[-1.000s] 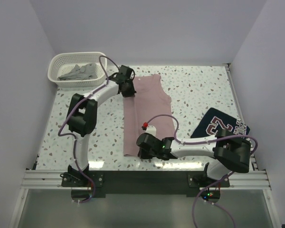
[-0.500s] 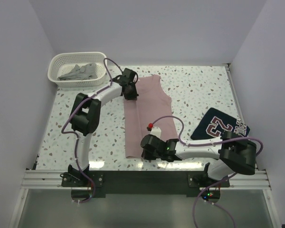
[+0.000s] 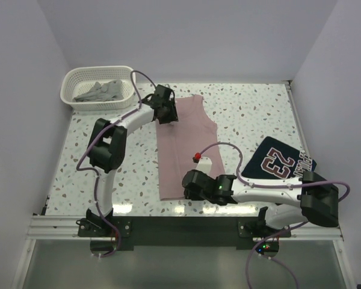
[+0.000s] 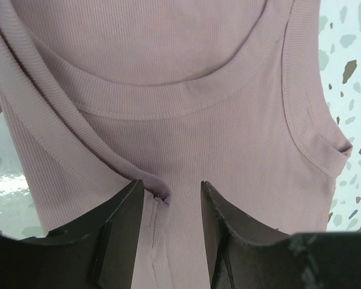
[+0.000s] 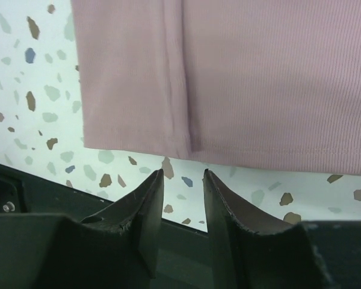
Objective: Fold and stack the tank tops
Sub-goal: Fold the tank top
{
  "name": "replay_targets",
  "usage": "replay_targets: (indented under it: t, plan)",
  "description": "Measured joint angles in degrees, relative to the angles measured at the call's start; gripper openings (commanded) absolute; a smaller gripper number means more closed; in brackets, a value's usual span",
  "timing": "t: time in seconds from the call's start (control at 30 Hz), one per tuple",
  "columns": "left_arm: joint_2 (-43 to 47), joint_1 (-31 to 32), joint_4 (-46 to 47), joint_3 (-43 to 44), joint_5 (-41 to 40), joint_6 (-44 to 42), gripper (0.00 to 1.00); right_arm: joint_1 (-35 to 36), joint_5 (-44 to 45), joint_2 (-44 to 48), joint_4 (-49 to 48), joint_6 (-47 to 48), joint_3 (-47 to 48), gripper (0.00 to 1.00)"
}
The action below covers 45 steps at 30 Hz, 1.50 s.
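Left gripper [image 4: 171, 198] is open over the pink tank top [image 4: 186, 132] lying flat on the table [image 3: 246, 114], right gripper [image 5: 183, 186] open just off its hem. That strap pucker could snag a finger and undo the fold.

Overhead camera looks down; both wrist cameras closely face pink top [image 4: 186, 150].

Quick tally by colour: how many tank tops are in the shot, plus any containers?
Pink tank top: 1
Navy tank top: 1
Grey tank top: 1
White basket: 1
Total: 4
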<state>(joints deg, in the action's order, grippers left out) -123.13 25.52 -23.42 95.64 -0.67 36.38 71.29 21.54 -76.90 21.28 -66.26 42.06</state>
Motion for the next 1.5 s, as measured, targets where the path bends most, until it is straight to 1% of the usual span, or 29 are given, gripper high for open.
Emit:
replay_targets:
  t: [0.03, 0.07, 0.13, 0.17, 0.2, 0.23, 0.27, 0.3, 0.4, 0.5, 0.57, 0.7, 0.8, 0.93, 1.07, 1.13, 1.17, 1.2, 1.23, 1.27, 1.33, 1.43, 1.5]
  plan:
    - [0.48, -0.04, 0.24, -0.24, -0.11, -0.02, 0.46, 0.11, 0.37, -0.13, 0.79, 0.44, 0.94, 0.36]
    - [1.31, -0.09, 0.63, -0.81, -0.28, 0.02, 0.40, 0.33, 0.90, -0.63, 1.68, 1.16, 2.38, 0.35]
    - [4.35, -0.39, 2.10, -3.72, -0.72, 0.63, 0.34, 0.39, 1.90, -3.32, 2.93, 3.04, 6.32, 0.29]
    - [5.95, -0.66, 2.29, -5.20, -0.94, 0.94, 0.28, 0.39, 2.10, -5.14, 3.50, 4.04, 8.59, 0.27]
    - [7.82, -1.01, 2.51, -6.82, -1.16, 1.38, 0.25, 0.39, 2.29, -7.32, 3.96, 5.11, 10.97, 0.24]
    - [9.46, -1.44, 2.82, -8.17, -1.29, 1.81, 0.22, 0.39, 2.54, -9.09, 3.98, 5.95, 12.74, 0.23]
    - [10.69, -1.92, 2.93, -9.03, -1.33, 2.10, 0.13, 0.39, 2.58, -11.32, 3.87, 6.82, 14.56, 0.21]
    - [11.41, -2.29, 3.10, -9.51, -1.31, 2.43, 0.11, 0.39, 2.60, -13.29, 3.78, 7.54, 15.89, 0.19]
    - [11.76, -3.06, 4.96, -11.04, -1.16, 2.62, 0.06, 0.42, 2.73, -18.43, 4.04, 8.96, 17.97, 0.17]
    - [10.69, -3.17, 6.40, -13.40, 0.68, 2.64, 0.02, 0.44, 2.84, -22.84, 4.46, 9.79, 18.36, 0.16]
    - [9.03, -3.17, 7.61, -14.34, 2.32, 2.62, 0.02, 0.66, 2.93, -24.70, 4.35, 10.16, 18.34, 0.16]
    - [5.05, -3.50, 10.03, -16.57, 4.85, 2.86, 0.02, 1.29, 3.06, -25.49, 1.79, 10.99, 18.60, 0.16]
    - [4.83, -4.81, 12.26, -17.38, 6.73, 3.54, 0.02, 2.01, 2.97, -27.23, -0.59, 11.30, 20.09, 0.16]
    - [4.46, -6.71, 12.68, -17.29, 7.32, 3.52, 0.02, 2.84, 1.42, -31.54, -5.70, 11.45, 24.20, 0.15]
    - [3.61, -8.79, 12.13, -15.80, 7.72, 2.97, 0.10, 2.95, -0.72, -36.00, -10.64, 11.45, 28.68, 0.17]
    - [3.19, -9.81, 11.61, -14.84, 7.89, 2.16, 0.13, 2.95, -1.49, -37.31, -12.04, 11.47, 30.16, 0.23]
    - [2.95, -10.21, 11.19, -14.14, 7.89, 1.70, 0.17, 2.95, -1.66, -37.64, -12.33, 11.69, 30.67, 0.28]
    - [2.69, -10.54, 10.56, -13.29, 7.89, 1.25, 0.19, 2.95, -1.77, -37.77, -12.35, 11.87, 30.93, 0.29]
    - [2.45, -10.75, 10.03, -12.46, 7.85, 0.68, 0.24, 2.91, -1.97, -37.81, -12.59, 11.98, 30.99, 0.32]
    - [2.29, -10.88, 9.70, -11.74, 7.85, 0.28, 0.27, 2.89, -2.01, -37.79, -12.70, 12.15, 30.99, 0.34]
    - [2.12, -11.13, 7.98, -9.64, 7.93, -0.55, 0.32, 2.34, -2.62, -37.57, -13.27, 12.46, 30.86, 0.35]
    - [2.19, -11.23, 6.29, -5.44, 8.15, -1.29, 0.35, 0.83, -3.96, -35.50, -13.55, 12.79, 29.27, 0.35]
    - [2.82, -11.23, 5.84, -3.28, 8.37, -1.53, 0.35, -1.46, -4.98, -32.50, -13.40, 13.07, 27.50, 0.35]
